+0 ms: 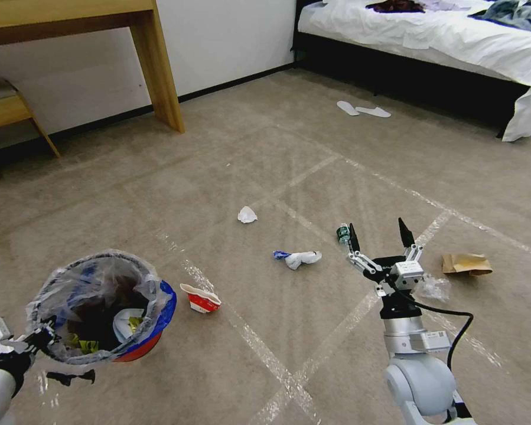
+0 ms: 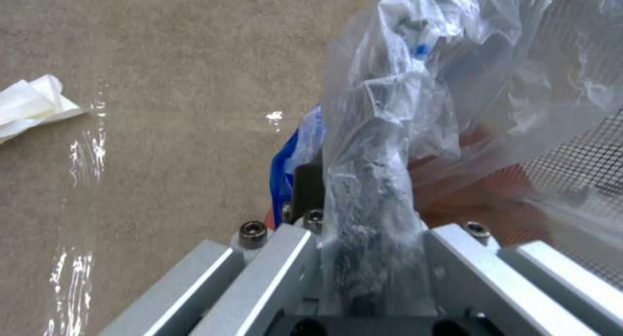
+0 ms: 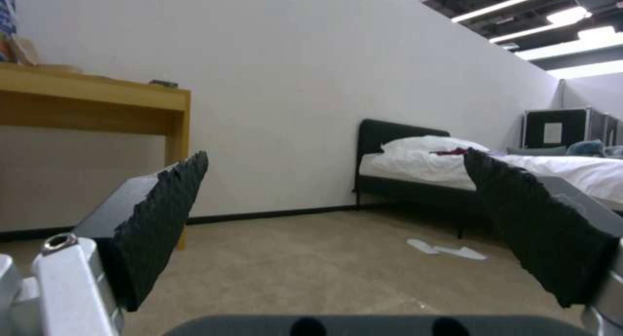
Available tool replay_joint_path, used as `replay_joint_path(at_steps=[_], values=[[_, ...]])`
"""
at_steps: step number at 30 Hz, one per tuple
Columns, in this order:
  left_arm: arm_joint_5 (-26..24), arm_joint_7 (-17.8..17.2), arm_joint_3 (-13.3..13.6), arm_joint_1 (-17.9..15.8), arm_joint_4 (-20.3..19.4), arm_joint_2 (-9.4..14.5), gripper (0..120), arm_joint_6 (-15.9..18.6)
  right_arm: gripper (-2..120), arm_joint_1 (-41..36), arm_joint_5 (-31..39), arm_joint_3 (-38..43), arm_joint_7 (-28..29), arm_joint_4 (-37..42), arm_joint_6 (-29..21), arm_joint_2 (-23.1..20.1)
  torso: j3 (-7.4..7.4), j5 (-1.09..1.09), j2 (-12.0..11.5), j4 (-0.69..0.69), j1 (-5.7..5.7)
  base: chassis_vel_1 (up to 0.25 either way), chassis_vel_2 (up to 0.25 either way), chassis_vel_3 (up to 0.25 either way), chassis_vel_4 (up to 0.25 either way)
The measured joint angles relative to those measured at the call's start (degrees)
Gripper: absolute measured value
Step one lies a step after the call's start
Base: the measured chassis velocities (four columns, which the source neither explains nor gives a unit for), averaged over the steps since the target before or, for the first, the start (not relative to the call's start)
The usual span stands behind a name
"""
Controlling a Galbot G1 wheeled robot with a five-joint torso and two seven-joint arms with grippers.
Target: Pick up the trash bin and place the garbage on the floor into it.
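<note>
Head view: left pincer (image 1: 38, 342) has the bin (image 1: 108, 307) clamped by its near rim, held over the floor (image 1: 230, 366) down at the near left. Some trash is already in it. Right pincer (image 1: 378, 242) is spread wide and empty, fingers pointing away from the robot, with the bottle (image 1: 343, 234) just beside its left finger. The tissue (image 1: 299, 258) and crushed cup (image 1: 201, 298) sit between pincer and bin, the paper bag (image 1: 466, 264) off to the right, 1 more wad (image 1: 247, 215) farther out.

Left wrist view: the pincer (image 2: 363, 229) is clamped on the bin's (image 2: 285, 165) dark rim with the liner (image 2: 415, 92) bunched in the grip. I'd keep the bin level so nothing slides out.

Right wrist view: the pincer (image 3: 338, 214) gapes wide, looking level toward the bed (image 3: 519, 170) rather than at the floor. So I'd tip the wrist down first, centre 1 piece between the fingers, then close.
</note>
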Motion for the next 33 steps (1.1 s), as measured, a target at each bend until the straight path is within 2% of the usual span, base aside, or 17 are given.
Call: replay_joint_path(at_steps=[18,33], values=[[-1.2,-0.2,0.2,0.2,-0.3,1.2,0,1.4,100,0.6,0.2,-0.1,0.0,-0.1,-0.1,-0.2,0.0,0.0,0.0,0.0,0.0,-0.009,0.007,0.008,-0.007],[-1.2,-0.4,0.1,0.4,-0.5,0.8,0,1.4,100,0.6,0.4,0.0,0.0,-0.3,0.3,-0.4,0.0,0.0,0.0,0.0,0.0,-0.004,0.002,0.003,-0.003]])
